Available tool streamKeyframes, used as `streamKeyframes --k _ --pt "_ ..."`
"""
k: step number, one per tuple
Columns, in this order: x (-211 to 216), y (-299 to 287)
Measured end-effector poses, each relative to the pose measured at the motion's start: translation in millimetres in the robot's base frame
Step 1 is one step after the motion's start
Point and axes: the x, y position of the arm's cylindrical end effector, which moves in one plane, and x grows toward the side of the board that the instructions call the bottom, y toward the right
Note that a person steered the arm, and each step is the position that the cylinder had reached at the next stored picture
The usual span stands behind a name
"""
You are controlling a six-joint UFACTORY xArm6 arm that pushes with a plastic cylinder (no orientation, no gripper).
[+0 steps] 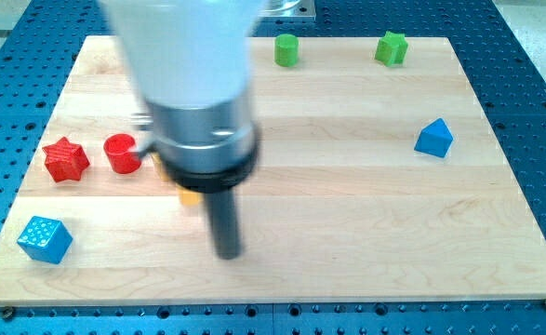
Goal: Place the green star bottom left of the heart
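Note:
The green star (392, 47) lies near the board's top edge, right of centre. A yellow block (188, 194), mostly hidden by the arm, shows at centre left; its shape cannot be made out. My tip (228, 253) rests on the board just right of and below this yellow block. The tip is far from the green star, toward the view's bottom left of it.
A green cylinder (286, 50) sits at the top centre. A blue triangular block (433, 138) is at the right. A red star (66, 159) and a red cylinder (121, 154) are at the left. A blue cube (45, 239) is at the bottom left.

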Motion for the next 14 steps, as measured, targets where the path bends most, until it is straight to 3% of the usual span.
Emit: streamKeyframes --k 1,3,5,6,7,8,9,10,12,13,14 --pt "-29.4 87.6" --pt "-164.3 134.9" --pt "-279.0 256.4" --pt "-282.4 295.5" --pt "-325.1 299.5" --pt "-352.7 272.6" --pt "-353.5 224.2" --pt "-347.9 117.7" --pt "-274.6 -36.5" --pt "-249.2 -61.6" --pt "-275.8 7.9"
